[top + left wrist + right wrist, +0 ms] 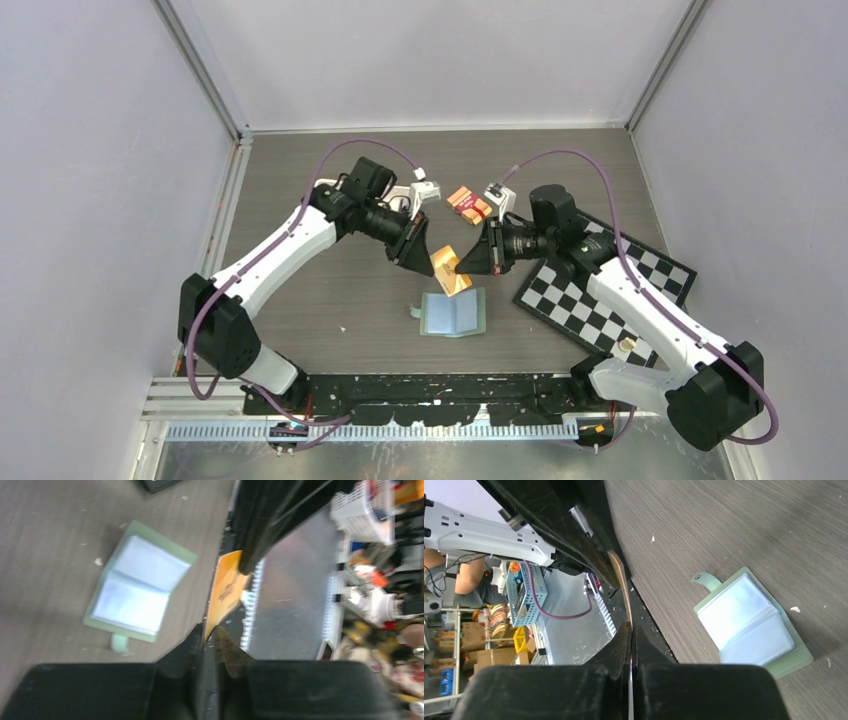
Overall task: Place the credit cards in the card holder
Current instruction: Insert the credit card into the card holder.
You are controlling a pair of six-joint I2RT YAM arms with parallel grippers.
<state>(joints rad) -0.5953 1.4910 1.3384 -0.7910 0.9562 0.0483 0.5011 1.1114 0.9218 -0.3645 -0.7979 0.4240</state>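
One gold-tan credit card (pixel 449 266) hangs in the air between both grippers, just above the card holder (pixel 453 312). The holder is a sage-green wallet lying open on the table, with its blue-grey pockets up and its clasp tab to the left. My left gripper (pixel 418 252) is letting go of one end of the card (pixel 227 592). My right gripper (pixel 468 260) is shut on the other end, and the card shows edge-on in its wrist view (pixel 620 572). The open holder also shows in the left wrist view (pixel 135 587) and the right wrist view (pixel 751 625). No other cards are in view.
An orange-and-red banded packet (pixel 468 203) lies behind the grippers. A black-and-white chessboard (pixel 600 290) lies at the right under the right arm, with a small gold piece (pixel 628 343) on its near corner. Grey walls enclose the table on three sides.
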